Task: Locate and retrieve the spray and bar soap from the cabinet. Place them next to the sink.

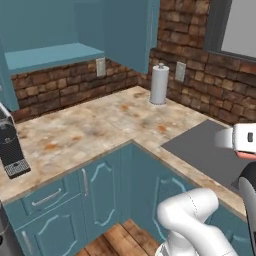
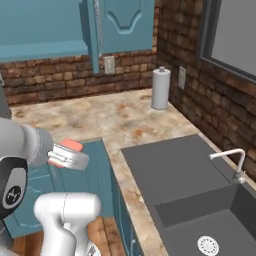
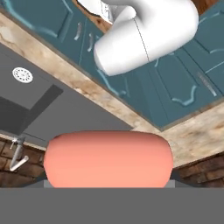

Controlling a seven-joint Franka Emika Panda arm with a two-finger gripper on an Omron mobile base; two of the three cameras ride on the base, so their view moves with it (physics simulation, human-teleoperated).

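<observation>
Bar soap (image 3: 107,158) is out of the cabinet (image 1: 52,55) and pinched in the pincer (image 2: 70,153), held in air above the teal base cabinets (image 3: 175,83), short of the sink (image 2: 200,200); in hand view it sits right at the cam, w/ tabletop edge (image 3: 87,92) and sink basin beyond. So judged approx half of soap leg done: picked and carried, not yet set down. Left to do for soap: bring it over the tabletop strip beside the sink and release. Spray: can't tell its status; cabinet shelf as seen in left base view looks bare, door (image 1: 127,30) stands open, and no bottle seen on tabletop by sink, so that part can't be scored from here. Soap orientation: lies flat, long axis runs side to side across hand view, i.e. crosswise to the pincer's pointing dir; broad rounded face toward cam. In right base view soap shows as a small salmon sliver at the pincer tip, approx level. Paper towel roll (image 1: 159,84) stands upright in tabletop corner, well apart from the sink.
</observation>
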